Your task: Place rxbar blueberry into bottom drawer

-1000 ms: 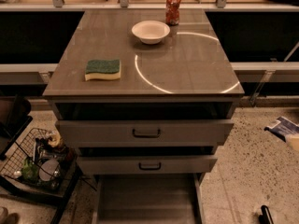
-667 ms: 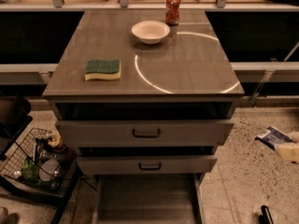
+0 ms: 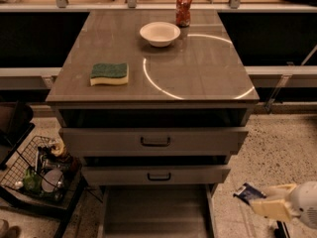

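1. Low at the right edge, the claw (image 3: 258,201) reaches in from the right, pale and blocky, above the speckled floor (image 3: 277,148).
2. It is clamped on the rxbar blueberry (image 3: 246,192), whose dark-blue wrapper with white markings sticks out of the claw's tip.
3. The free end of the bar points left, toward the cabinet. Its long axis runs roughly left to right across the view, and its right end is hidden in the claw.
4. The bar is off the floor, just right of the bottom drawer (image 3: 153,209) and outside its right wall, not over the tray.
5. The bottom drawer stands pulled out, its flat grey floor showing.
6. Above it sit the middle drawer (image 3: 198,174) and the top drawer (image 3: 208,141), each with a dark handle.
7. On the desk (image 3: 198,73), the green-and-yellow sponge (image 3: 109,74) lies at the left.
8. Further back there is a white bowl (image 3: 159,33), with a red can (image 3: 184,9) upright just behind it to the right.
9. A wire basket (image 3: 29,175) of clutter sits on the floor at the left.
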Robot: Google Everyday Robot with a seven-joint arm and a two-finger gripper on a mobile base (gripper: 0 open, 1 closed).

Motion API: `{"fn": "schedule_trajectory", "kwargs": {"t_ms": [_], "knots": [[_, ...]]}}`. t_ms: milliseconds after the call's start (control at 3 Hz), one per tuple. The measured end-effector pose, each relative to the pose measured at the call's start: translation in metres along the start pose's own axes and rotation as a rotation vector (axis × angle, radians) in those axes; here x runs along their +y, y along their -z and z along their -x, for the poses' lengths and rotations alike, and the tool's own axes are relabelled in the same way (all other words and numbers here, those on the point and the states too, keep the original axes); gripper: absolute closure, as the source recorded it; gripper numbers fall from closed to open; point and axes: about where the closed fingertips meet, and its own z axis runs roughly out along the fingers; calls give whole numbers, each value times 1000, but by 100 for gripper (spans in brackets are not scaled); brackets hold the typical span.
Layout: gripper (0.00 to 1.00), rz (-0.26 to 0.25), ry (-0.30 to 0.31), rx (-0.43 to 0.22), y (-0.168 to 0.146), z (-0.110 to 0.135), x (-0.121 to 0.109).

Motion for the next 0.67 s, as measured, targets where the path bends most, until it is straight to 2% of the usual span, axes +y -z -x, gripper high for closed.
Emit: {"fn": "schedule_trajectory", "kwargs": {"t_ms": [333, 667], "knots": [[100, 119, -57, 17, -50, -43, 13], [100, 119, -57, 17, -50, -43, 13]]}}
